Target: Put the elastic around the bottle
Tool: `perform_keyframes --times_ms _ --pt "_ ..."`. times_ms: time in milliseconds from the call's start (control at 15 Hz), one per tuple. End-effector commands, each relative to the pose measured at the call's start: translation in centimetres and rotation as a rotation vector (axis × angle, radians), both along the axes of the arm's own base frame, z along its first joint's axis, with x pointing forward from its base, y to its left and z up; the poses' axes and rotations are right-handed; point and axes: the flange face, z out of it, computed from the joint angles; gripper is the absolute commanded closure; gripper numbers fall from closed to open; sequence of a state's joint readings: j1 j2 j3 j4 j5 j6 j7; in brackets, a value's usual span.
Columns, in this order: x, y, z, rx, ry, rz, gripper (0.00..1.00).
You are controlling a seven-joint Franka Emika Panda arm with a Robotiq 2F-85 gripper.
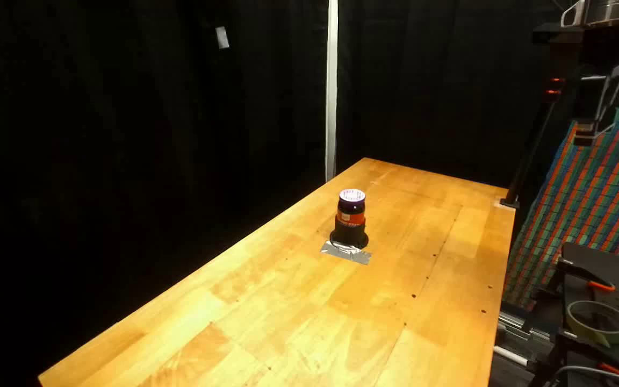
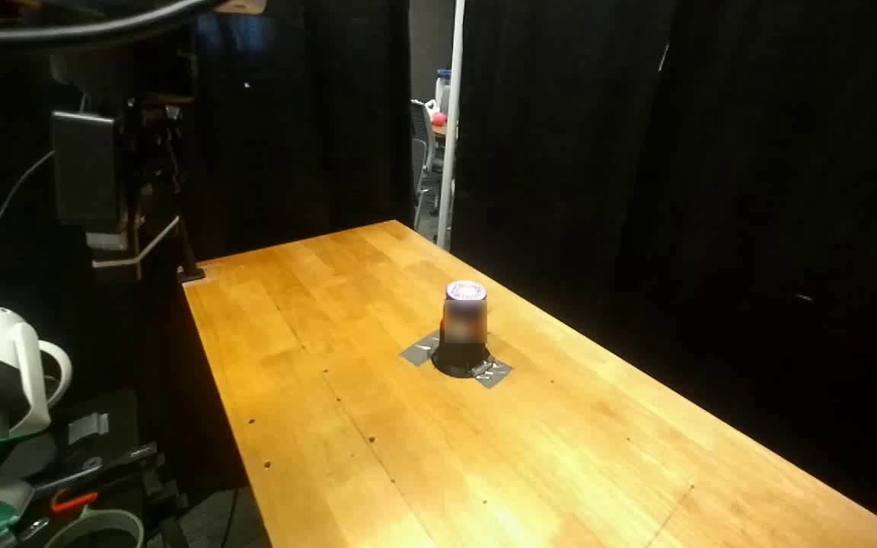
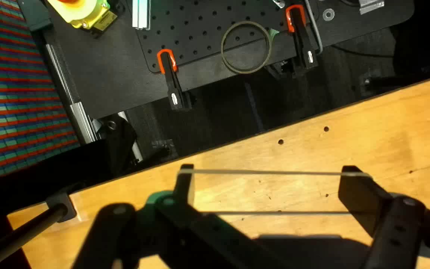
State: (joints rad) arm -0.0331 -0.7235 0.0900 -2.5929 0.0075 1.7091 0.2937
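Note:
The bottle is small and dark, with an orange-red label band and a pale, brightly lit cap top. It stands upright on the wooden table in both exterior views point(image 1: 351, 217) point(image 2: 465, 320), on a dark round base taped down with grey tape. My gripper point(image 3: 269, 179) is wide open. The thin pale elastic point(image 3: 267, 172) is stretched around the outside of both fingers, its two strands spanning the gap. In the exterior views the gripper point(image 1: 597, 118) point(image 2: 138, 251) hangs above and beyond the table's edge, well away from the bottle. The bottle is out of the wrist view.
A black post point(image 1: 513, 188) rises from a table corner near the gripper. A dark side bench point(image 3: 114, 86) holds a tape roll point(image 3: 246, 71), orange-tipped clamps point(image 3: 170, 74) and a yellow box point(image 3: 88, 15). Black curtains point(image 1: 153, 161) hang beside the table.

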Motion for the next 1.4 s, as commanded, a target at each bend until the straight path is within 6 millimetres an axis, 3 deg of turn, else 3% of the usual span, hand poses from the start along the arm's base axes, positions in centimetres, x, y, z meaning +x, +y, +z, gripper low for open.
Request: perform_keyframes --times_ms 0,200,600,800,1067,1333 --pt "0.0 0.0 0.1 0.000 -0.001 0.000 0.00" --pt "0.0 0.0 0.2 0.000 -0.004 0.000 0.00" --pt "9.9 7.8 0.1 -0.012 -0.225 0.139 0.00" --pt "15.2 10.9 -1.5 0.021 -0.285 0.162 0.00" --pt "22.6 12.6 -4.8 0.070 -0.370 0.124 0.00" --pt "28.7 12.0 -8.6 0.048 -0.343 0.129 0.00"
